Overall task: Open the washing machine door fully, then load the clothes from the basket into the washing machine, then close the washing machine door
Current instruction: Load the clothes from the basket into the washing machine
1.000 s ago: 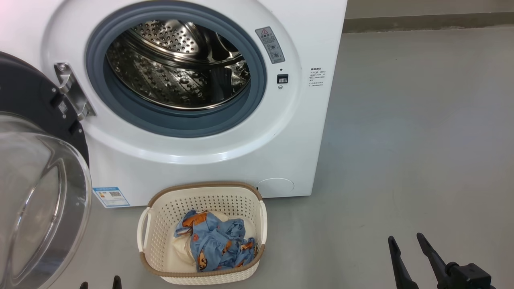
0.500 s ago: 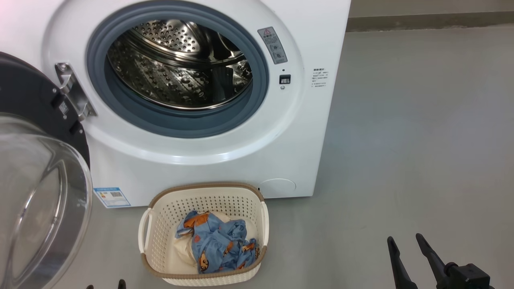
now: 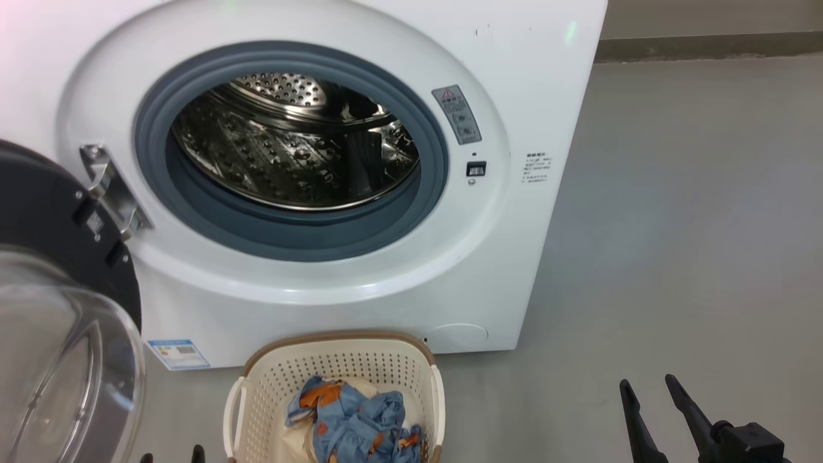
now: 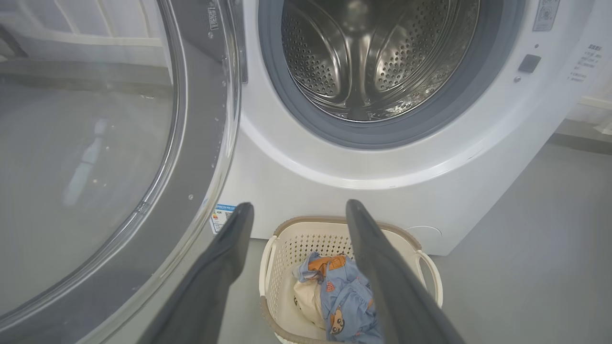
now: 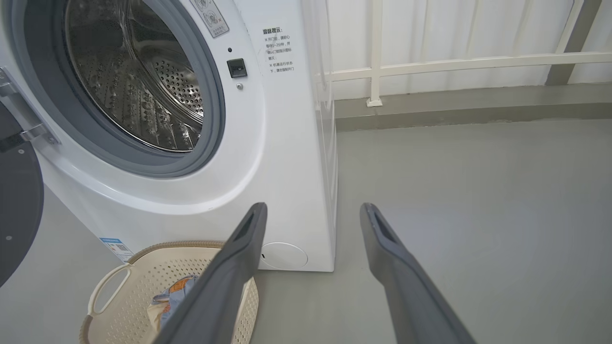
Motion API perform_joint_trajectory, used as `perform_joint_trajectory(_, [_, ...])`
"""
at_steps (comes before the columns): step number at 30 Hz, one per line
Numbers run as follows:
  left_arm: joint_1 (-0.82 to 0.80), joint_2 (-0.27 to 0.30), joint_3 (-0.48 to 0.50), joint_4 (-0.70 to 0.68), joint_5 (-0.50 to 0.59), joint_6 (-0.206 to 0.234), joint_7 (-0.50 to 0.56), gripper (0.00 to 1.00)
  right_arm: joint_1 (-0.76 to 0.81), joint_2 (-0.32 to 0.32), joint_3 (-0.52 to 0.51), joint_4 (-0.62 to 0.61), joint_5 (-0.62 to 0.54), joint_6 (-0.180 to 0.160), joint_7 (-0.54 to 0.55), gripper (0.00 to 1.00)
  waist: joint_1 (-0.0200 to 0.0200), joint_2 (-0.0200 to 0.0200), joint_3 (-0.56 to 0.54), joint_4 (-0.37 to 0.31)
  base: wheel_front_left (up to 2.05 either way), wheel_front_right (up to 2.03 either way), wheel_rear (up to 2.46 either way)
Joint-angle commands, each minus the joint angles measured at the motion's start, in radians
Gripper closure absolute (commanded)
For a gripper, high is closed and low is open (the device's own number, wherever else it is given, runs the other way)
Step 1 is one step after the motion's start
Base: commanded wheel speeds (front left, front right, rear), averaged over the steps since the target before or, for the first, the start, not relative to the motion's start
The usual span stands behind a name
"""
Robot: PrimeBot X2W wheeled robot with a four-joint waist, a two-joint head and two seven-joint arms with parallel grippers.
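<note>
The white washing machine [image 3: 514, 77] stands with its round opening and steel drum [image 3: 289, 154] uncovered. Its black washing machine door [image 3: 45, 206] hangs swung out at the left, glass bowl [image 3: 58, 360] facing me. The cream basket [image 3: 334, 338] sits on the floor before the machine, holding the blue bear-print clothes [image 3: 360, 424] over a cream cloth. My left gripper [image 3: 172, 454] is open at the bottom edge, left of the basket; in its wrist view the left gripper [image 4: 300, 204] frames the basket [image 4: 306, 220] and the clothes [image 4: 344, 291]. My right gripper [image 3: 647, 381] is open over bare floor at the lower right.
Grey floor [image 3: 675, 225] stretches to the machine's right up to a low kerb. In the right wrist view the right gripper [image 5: 314, 206] points at the machine's lower corner, with a white railing [image 5: 430, 67] along the wall behind.
The whole head picture has shifted: machine and basket sit lower and look larger, so the camera moved. Both grippers stay open in the same spots.
</note>
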Motion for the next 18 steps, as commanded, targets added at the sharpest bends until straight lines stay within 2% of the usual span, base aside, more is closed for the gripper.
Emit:
perform_joint_trajectory(1, [-0.026,0.005,0.029,-0.027,0.007,0.005,-0.006,0.0,-0.03,-0.012,0.026,-0.019,-0.002,0.006,-0.012,0.0,-0.0001,-0.0001,0.0,0.0,0.84,-0.84,0.0])
perform_joint_trajectory(6, [-0.026,0.005,0.022,-0.026,0.003,0.003,-0.006,0.0,-0.031,-0.012,0.024,-0.016,-0.002,0.006,-0.012,0.0,-0.0001,-0.0001,0.002,0.001,0.43,-0.43,0.0])
perform_joint_trajectory(18, [-0.022,0.005,0.018,-0.028,0.004,0.003,-0.006,0.0,-0.033,-0.012,0.029,-0.014,0.001,0.006,-0.012,0.0,-0.0001,-0.0001,0.003,0.002,0.0,0.0,0.0])
